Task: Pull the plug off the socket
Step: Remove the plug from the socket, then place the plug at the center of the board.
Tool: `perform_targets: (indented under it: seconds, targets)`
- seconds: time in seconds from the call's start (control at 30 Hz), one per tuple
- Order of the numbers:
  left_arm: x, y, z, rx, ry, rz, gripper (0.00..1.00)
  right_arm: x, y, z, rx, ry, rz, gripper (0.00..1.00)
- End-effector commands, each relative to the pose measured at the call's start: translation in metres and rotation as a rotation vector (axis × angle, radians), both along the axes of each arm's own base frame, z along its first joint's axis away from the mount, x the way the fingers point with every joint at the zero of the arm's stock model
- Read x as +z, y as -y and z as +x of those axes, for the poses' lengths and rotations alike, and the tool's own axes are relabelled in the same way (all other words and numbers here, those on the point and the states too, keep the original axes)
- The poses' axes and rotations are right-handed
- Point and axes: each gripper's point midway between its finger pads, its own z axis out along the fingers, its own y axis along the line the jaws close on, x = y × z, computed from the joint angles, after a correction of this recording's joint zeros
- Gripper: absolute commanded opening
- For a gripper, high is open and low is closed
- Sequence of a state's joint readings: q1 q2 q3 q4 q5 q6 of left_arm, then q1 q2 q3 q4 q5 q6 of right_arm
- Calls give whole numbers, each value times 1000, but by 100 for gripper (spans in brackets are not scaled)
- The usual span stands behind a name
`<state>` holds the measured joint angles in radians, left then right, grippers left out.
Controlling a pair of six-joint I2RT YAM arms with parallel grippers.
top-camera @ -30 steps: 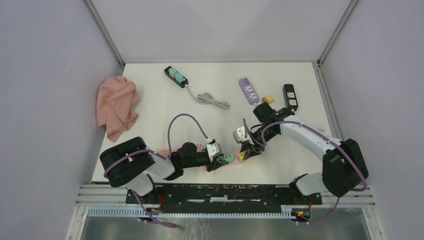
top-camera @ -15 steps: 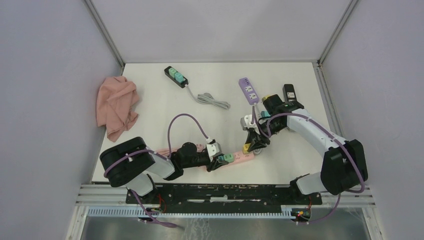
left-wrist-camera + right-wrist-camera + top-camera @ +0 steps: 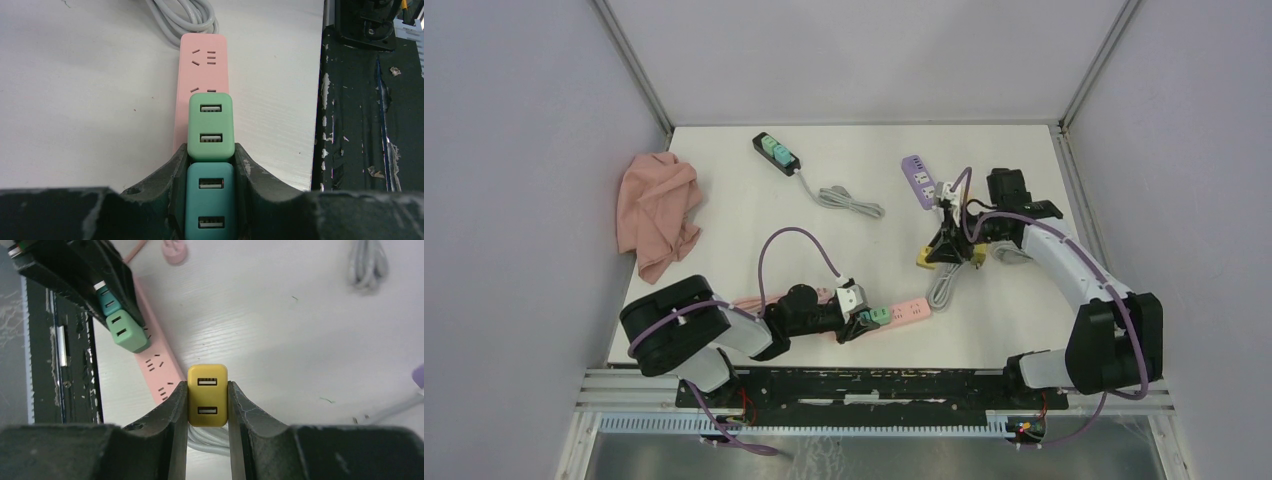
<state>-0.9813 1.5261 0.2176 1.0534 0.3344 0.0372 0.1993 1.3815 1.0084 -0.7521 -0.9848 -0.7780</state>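
Two grippers are clamping: R gripper [image 3: 207, 386] is pinching yellow plug [image 3: 207, 402], jaws tight, apart from pink strip [image 3: 159, 369]; L gripper [image 3: 210, 150] is squeezing teal plug [image 3: 210, 202].

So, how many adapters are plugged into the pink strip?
2 on the pink strip: the green adapter, and the teal adapter next to it, clamped in the left gripper.

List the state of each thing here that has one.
yellow USB adapter, unplugged, clamped in right gripper
pink power strip, lying flat, end sockets empty
light green adapter, plugged into strip
teal adapter, plugged in, clamped by left gripper
pink cloth, crumpled
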Motion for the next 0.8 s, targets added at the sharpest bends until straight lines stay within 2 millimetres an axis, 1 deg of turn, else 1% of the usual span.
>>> perform_targets:
  seconds: [0.0, 0.13, 0.23, 0.37, 0.5, 0.6, 0.77]
  targets:
    - [-6, -8, 4, 39, -14, 21, 3, 25, 10, 34, -194, 16, 98, 2]
    - [-6, -8, 4, 39, -16, 21, 3, 26, 29, 58, -374, -18, 134, 3]
    - [-6, -8, 3, 38, -17, 21, 3, 24, 49, 83, -577, -55, 148, 5]
    - [-5, -8, 4, 39, -17, 20, 3, 20, 77, 106, -786, -91, 148, 7]
    - [-4, -8, 4, 38, -17, 17, 3, 15, 103, 122, -940, -113, 168, 8]
    - [-3, -7, 4, 38, -17, 15, 3, 10, 125, 129, -1060, -132, 174, 9]
    - [-5, -8, 3, 37, -20, 18, 3, 5, 142, 132, -1128, -167, 197, 14]
